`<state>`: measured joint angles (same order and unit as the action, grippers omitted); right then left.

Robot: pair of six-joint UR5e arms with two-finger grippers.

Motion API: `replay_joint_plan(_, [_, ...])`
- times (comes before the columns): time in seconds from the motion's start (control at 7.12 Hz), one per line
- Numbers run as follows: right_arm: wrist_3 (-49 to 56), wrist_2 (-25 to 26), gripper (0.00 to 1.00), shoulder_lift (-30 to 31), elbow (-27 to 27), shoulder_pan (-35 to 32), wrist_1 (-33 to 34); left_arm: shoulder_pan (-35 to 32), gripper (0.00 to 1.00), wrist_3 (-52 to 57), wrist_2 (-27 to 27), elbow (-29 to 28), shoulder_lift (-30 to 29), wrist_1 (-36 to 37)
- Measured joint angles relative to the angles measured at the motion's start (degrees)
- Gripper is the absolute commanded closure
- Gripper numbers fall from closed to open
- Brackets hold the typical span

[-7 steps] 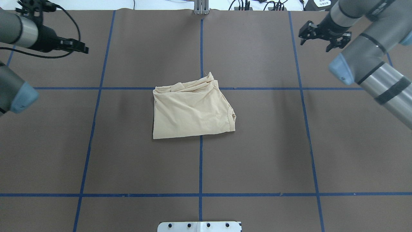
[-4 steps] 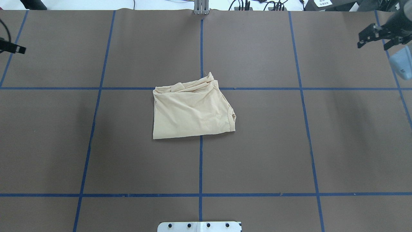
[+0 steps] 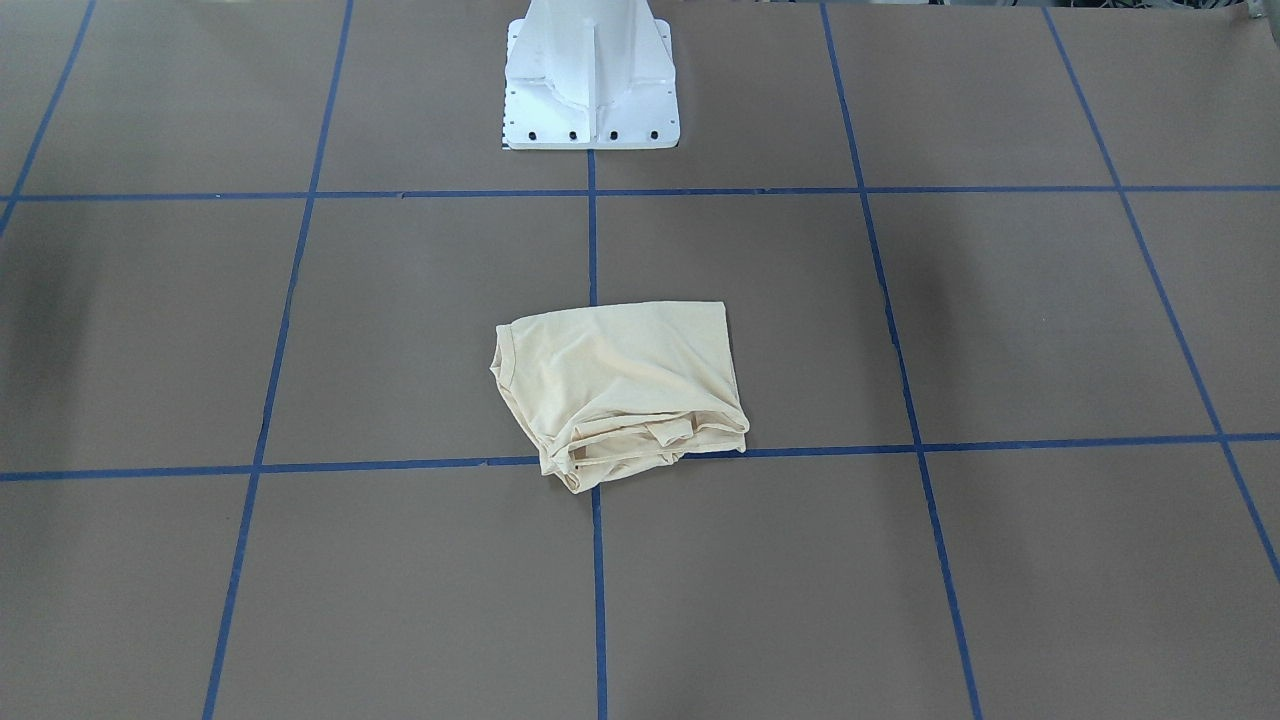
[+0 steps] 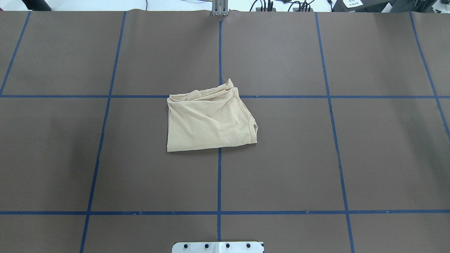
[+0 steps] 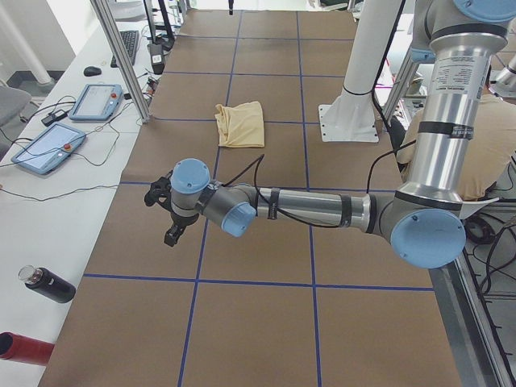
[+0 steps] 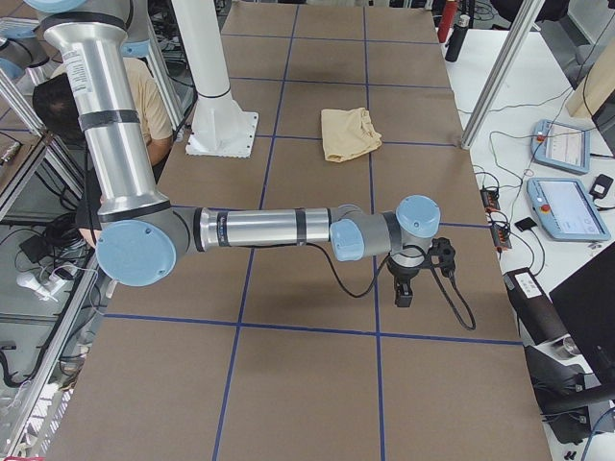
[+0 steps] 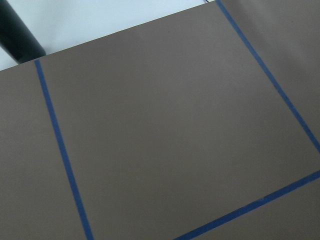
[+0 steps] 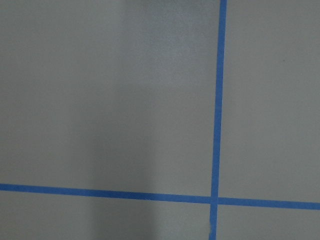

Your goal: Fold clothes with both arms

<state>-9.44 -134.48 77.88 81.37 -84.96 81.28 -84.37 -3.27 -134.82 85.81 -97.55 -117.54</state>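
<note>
This is a robotics lab. The table is covered with a brown sheet marked into squares by blue tape. A white pedestal bolted to it carries two silver arms. Teach pendants lie on the white side bench. Aluminium posts frame the rig, and an operator sits just behind it.

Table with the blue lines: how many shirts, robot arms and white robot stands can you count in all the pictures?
Shirts: 1, the folded cream T-shirt
Robot arms: 2, the left arm and the right arm
White stands: 1, the white pedestal
Total: 4
</note>
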Motion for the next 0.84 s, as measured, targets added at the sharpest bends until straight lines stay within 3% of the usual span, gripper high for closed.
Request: replay_joint_plan(0.84, [0.54, -0.46, 0.0, -0.93, 0.71, 0.17, -0.58, -0.43, 0.0, 0.7, 0.02, 4.23, 2.65, 1.23])
